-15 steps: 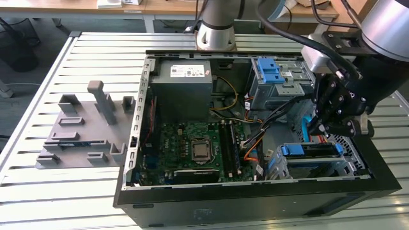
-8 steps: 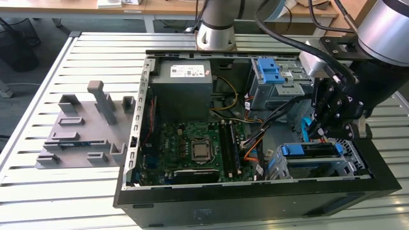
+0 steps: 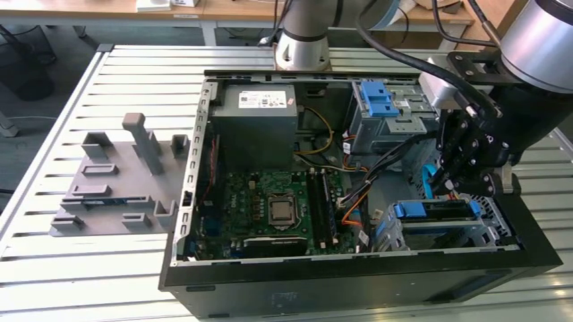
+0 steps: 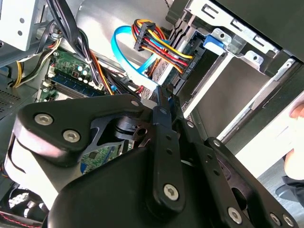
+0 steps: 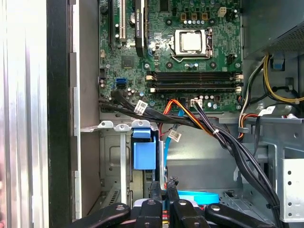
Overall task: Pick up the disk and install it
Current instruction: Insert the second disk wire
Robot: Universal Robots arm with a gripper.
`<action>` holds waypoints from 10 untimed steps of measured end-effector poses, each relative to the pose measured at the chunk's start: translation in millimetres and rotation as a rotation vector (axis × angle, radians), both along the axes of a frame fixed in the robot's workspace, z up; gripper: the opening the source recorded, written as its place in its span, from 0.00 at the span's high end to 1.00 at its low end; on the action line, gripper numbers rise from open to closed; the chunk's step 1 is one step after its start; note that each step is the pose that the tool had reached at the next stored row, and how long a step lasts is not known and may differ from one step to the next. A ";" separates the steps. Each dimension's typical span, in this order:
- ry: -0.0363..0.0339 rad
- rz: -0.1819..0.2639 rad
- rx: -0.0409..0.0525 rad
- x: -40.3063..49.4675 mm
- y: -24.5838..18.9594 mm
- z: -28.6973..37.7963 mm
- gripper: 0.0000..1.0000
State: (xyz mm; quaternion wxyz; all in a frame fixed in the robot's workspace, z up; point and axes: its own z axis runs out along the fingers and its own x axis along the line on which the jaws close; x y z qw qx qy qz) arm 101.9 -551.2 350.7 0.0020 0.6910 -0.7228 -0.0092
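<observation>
Now the black tool (image 3: 467, 176) of the arm hangs low inside the open black computer case (image 3: 358, 282), at the exterior view's right, just above the metal drive cage (image 3: 488, 231) near the front corner of the case. Its dark fingers (image 5: 171, 187) stand very close together in both wrist views, so the tool seems closed; whether there is anything between them, I cannot tell. In the drive cage below the tool sits a flat drive with a blue plastic bracket (image 3: 436, 209) along its upper edge; its label is hidden. A second blue bracket (image 3: 379, 98) sits on the upper grey cage, near the grey power-supply box with a white sticker (image 3: 255, 117). The green motherboard (image 3: 268, 204) lies on the bottom of the case, and a bundle of coloured cables (image 4: 159, 47) with a light blue data cable (image 4: 124, 50) runs beside the tool. The case rests on a white slatted counter (image 3: 117, 74), and a grey plastic holder (image 3: 121, 178) stands on the counter at the exterior view's left, apart from the case.
</observation>
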 end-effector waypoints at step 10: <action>0.0000 -0.001 0.0001 0.2 -3.4 -6.1 0.84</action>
